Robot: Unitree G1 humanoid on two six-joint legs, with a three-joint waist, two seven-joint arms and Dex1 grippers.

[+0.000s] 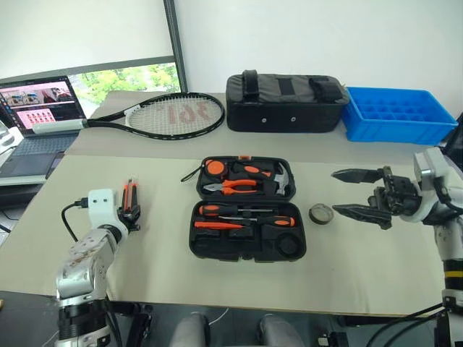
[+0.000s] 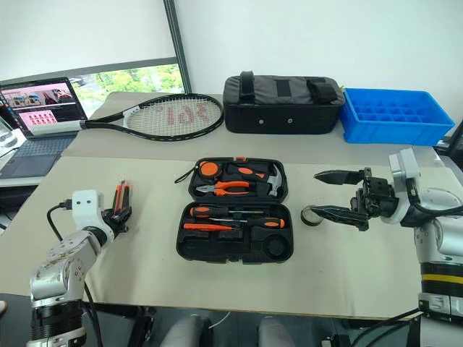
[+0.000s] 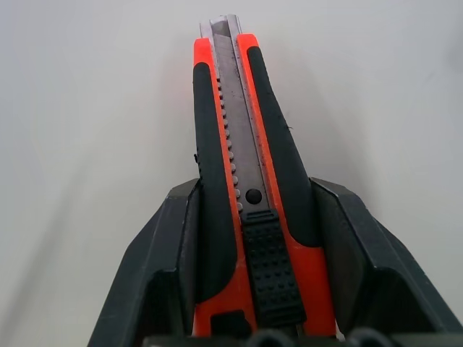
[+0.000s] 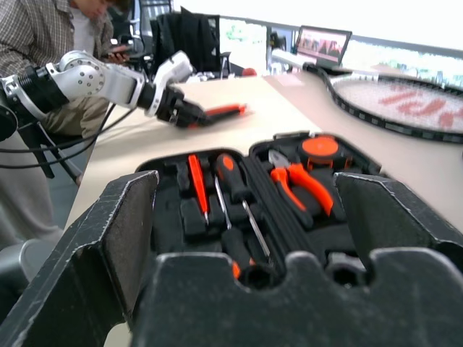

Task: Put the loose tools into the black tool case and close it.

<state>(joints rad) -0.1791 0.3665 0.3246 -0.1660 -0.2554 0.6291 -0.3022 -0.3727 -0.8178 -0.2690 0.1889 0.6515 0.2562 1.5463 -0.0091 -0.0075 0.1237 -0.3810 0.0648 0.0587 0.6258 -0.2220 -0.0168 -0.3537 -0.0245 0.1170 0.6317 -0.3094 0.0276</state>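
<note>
1. While the black tool case (image 1: 247, 210) lies open in the middle of the table (image 1: 376, 267), both screwdrivers and the slim orange tool already sit in its near half.
2. Left of the case, the utility knife (image 1: 129, 196) lies with its long axis running near to far, and the left hand (image 1: 129, 215) has its fingers on either side of the knife's near end, seemingly clamped on it, though a firm grip is hard to confirm.
3. From that hand, the case lies to the right.
4. Just right of the case sits the small tape roll (image 1: 321, 213), with the right hand (image 1: 346, 193) spread wide and empty beside it.
5. From the left wrist, the knife's far tip is in full view.
</note>
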